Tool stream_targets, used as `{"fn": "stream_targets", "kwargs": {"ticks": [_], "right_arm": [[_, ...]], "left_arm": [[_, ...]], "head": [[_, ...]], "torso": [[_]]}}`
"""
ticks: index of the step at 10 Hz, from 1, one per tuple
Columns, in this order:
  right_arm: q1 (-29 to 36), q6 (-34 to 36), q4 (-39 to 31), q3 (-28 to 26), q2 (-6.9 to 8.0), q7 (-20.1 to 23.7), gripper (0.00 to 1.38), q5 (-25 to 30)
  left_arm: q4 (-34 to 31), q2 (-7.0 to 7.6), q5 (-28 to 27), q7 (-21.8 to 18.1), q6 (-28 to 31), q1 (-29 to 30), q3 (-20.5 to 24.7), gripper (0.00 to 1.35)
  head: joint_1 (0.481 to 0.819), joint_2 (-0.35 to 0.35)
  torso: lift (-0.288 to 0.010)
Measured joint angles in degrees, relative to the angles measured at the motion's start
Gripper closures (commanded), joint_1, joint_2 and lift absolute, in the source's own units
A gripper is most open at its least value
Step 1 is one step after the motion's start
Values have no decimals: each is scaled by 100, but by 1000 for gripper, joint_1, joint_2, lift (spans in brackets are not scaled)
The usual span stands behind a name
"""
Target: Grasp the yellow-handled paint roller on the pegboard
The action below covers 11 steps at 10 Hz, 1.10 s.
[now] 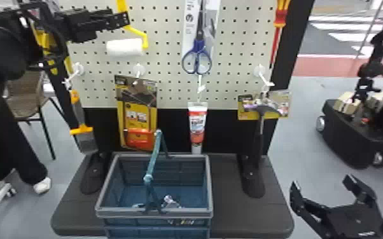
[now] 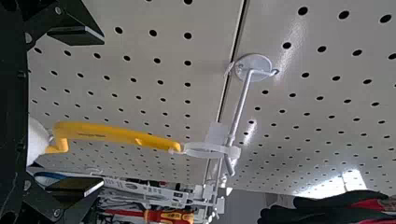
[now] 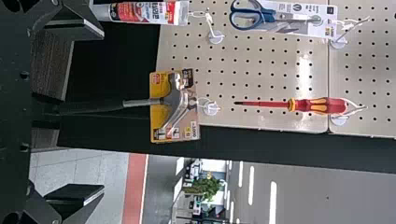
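The paint roller (image 1: 124, 47) hangs high on the pegboard (image 1: 232, 73), white sleeve lowest, its yellow handle (image 2: 112, 134) running up to a white loop on a hook (image 2: 243, 98). It looks light and stiff. The smooth hard plastic could slip and the soft sleeve would squash, so the straight middle of the handle seems the place to pinch. The left end effector (image 1: 122, 19) is spread open, one finger either side of that handle, with a gap on each side. Room is tight behind, where the board sits close — the loop would likely have to slide outward along the hook's long wire. Scissors (image 1: 197, 57) hang well to the side. The right end effector (image 1: 327, 197) waits low beside the worktop (image 1: 248, 216), fingers spread, holding nothing.
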Motion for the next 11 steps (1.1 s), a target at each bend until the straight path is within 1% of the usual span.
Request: {"fn": "stream_targets", "kwargs": {"ticks": [1,2,3,4,5,6,11], "right_arm": [[-21,0,7,10,-12,0,134,-1],[-39,0,16,18,-25,0,134,-1],[-50,0,21,19,-38,0,133,-1],[-50,0,23,19,-45,0,133,-6],[-46,0,24,20,-49,0,133,-9],[-42,0,24,20,-58,0,133,-14],[-41,0,23,20,-81,0,133,-19]], "left_arm": [[130,-12,-41,-48,-29,-100,-87,282],[271,-18,-76,-95,-67,-197,-180,713],[335,-29,-104,-115,-111,-253,-255,1015],[348,-52,-149,-117,-145,-291,-302,1139],[348,-70,-248,-126,-154,-330,-341,1188],[342,-75,-377,-168,-155,-378,-386,1204],[339,-84,-516,-178,-204,-408,-425,1207]], "head": [[549,0],[549,0],[549,0],[549,0],[549,0],[549,0],[549,0]], "torso": [[-100],[-100],[-100],[-100],[-100],[-100],[-100]]}}
